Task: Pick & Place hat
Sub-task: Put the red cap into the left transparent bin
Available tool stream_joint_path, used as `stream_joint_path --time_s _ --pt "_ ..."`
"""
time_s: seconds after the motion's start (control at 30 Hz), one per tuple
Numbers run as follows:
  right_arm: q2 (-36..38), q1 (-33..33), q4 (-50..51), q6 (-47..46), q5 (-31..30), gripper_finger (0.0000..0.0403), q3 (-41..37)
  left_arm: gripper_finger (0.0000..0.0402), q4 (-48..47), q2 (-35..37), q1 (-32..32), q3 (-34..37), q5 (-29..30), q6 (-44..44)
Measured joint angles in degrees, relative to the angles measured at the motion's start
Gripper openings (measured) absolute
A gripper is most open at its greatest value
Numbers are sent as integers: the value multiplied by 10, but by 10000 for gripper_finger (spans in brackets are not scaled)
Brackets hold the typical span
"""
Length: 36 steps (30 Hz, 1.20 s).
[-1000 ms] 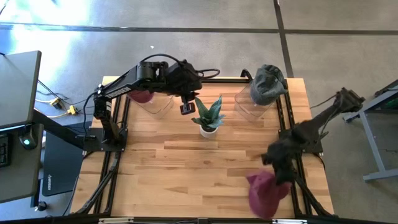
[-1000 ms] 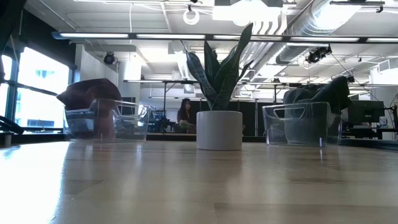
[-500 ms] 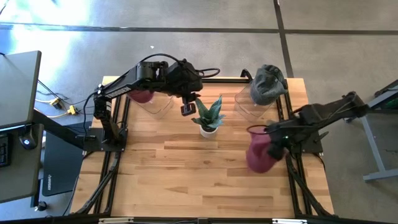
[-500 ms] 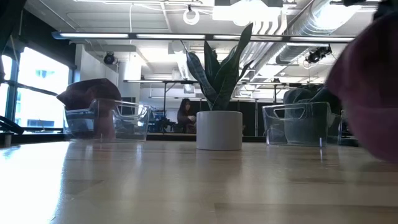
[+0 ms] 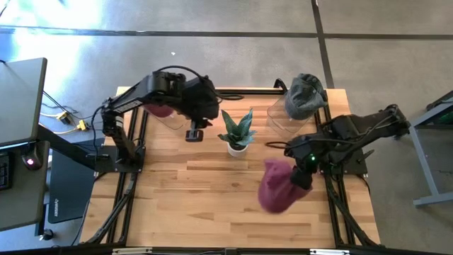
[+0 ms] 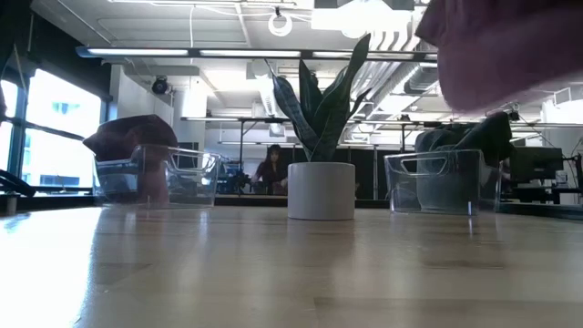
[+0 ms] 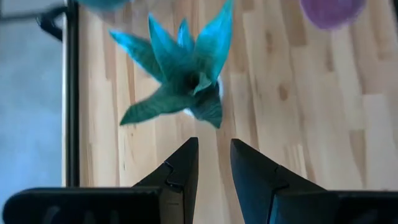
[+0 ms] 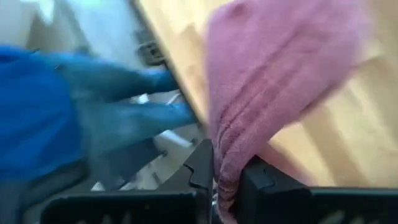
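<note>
2 arms work over the wooden tabletop. The right gripper hangs above the tabletop toward its right edge, its fingers pinching a maroon knit hat that droops below them, clear of the wood; the right wrist view shows the ribbed fabric caught between the 2 dark fingers. In the low view the hat fills the upper right, above the right bin.

The left gripper hovers near the tabletop's far edge, just left of the potted snake plant, holding nothing. Its fingers stand slightly apart, with bare wood visible in the narrow gap between them.

The plant stands in a white pot at the middle of the far side. 2 clear plastic bins sit along the far edge: the left bin near the far left corner holds another maroon hat, and the right bin near the far right corner carries a dark grey hat.

A person sits in the room beyond the table.
</note>
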<state>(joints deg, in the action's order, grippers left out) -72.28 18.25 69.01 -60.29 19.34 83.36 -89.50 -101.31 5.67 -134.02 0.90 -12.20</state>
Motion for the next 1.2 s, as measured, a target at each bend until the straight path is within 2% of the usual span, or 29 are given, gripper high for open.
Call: stream_joint_path --time_s 0.27,0.4,0.53,0.67,0.8,0.93,1.0,1.2 --pt "3 -3 175 -28 -178 27 -17 87 25 24 -5 -2 -6 -1" --pt "-9 3 150 -51 -224 24 -17 87 23 25 -5 -1 -7 0" --pt "-52 19 63 11 -235 30 -51 87 23 26 -6 -1 -19 4" --pt "-104 22 -104 10 -213 44 -157 87 23 26 -6 -1 -21 6" --pt "-163 22 -351 -30 -138 47 -264 87 23 26 -10 -1 -24 6" --pt "-199 21 -548 -51 -66 55 -319 87 23 26 -10 -1 -38 7" --pt "-203 15 -578 -56 -31 71 -331 87 23 26 -10 -1 -39 7" --pt "-154 3 -544 -59 46 158 -337 87 12 26 -10 -1 -48 11"
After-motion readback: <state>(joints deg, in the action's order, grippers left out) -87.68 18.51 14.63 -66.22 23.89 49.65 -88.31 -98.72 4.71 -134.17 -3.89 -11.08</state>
